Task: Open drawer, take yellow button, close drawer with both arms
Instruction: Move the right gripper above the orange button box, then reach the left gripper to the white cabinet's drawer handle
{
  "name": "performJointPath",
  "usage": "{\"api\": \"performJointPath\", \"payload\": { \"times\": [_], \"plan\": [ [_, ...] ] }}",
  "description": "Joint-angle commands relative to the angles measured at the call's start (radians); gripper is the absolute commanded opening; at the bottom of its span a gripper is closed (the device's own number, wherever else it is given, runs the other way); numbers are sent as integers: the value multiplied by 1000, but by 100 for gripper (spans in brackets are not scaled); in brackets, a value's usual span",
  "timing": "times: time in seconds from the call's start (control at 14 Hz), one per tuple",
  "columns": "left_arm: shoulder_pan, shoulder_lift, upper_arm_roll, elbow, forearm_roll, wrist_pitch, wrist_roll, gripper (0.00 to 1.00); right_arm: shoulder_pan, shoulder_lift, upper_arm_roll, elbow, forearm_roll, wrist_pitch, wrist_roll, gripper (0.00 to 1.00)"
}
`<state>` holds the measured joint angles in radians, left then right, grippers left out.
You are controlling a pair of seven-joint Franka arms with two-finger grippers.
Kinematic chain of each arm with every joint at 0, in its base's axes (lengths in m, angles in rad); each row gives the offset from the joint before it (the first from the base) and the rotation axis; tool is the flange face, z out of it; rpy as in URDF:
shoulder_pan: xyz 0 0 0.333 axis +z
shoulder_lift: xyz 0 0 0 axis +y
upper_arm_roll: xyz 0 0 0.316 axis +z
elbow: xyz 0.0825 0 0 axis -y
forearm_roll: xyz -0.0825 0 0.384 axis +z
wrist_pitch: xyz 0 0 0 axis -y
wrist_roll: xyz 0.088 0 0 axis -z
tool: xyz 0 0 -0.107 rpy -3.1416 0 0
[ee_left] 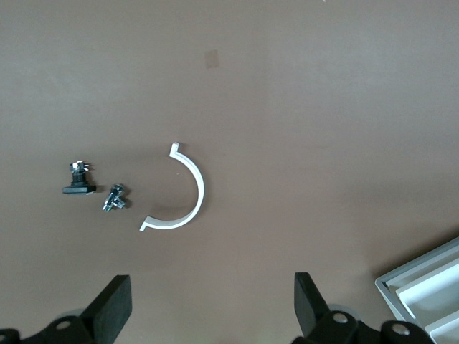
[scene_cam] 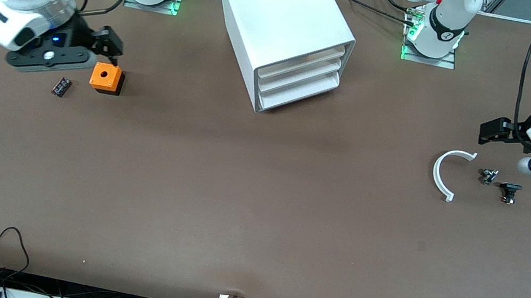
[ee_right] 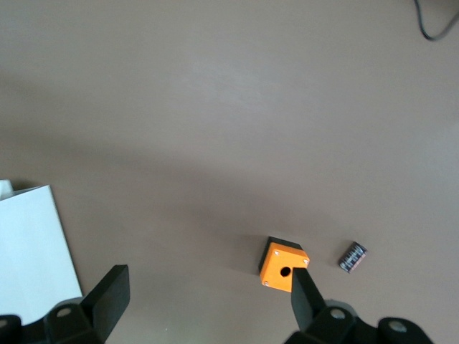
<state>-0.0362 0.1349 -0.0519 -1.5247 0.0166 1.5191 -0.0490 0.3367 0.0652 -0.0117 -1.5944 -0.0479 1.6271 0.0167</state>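
A white curved strip (scene_cam: 446, 172) is seen nearest the camera, with two small black parts (scene_cam: 499, 185) beside it. Above these the left gripper (scene_cam: 495, 131) hangs released. The right gripper (scene_cam: 106, 42), also released, hovers over an orange cube (scene_cam: 107, 78). The drawer (scene_cam: 302, 62) is shut in the cabinet (scene_cam: 283, 28); the button cannot be seen.

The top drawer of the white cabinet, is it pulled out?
No, the top drawer sits flush with the two below it in the cabinet.

white cabinet (scene_cam: 282, 17), orange cube (scene_cam: 106, 77), brown table (scene_cam: 253, 222)
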Motion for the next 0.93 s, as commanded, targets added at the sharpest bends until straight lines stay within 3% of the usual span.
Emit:
{"api": "performJointPath", "payload": {
  "times": [0.0,0.29,0.43,0.86],
  "plan": [
    [-23,57,-2,69,-6,-39,15,100,15,-1,-11,10,0,2,-14,100],
    [-97,129,-14,61,-32,-92,20,100,7,-1,-19,10,-1,-7,-15,100],
    [-96,182,-45,43,-114,-99,20,100,5,-1,-21,10,-1,-7,-15,100],
    [-97,209,-160,-138,-438,-91,15,99,8,1,-19,10,-6,-7,-15,100]
  ]
}}
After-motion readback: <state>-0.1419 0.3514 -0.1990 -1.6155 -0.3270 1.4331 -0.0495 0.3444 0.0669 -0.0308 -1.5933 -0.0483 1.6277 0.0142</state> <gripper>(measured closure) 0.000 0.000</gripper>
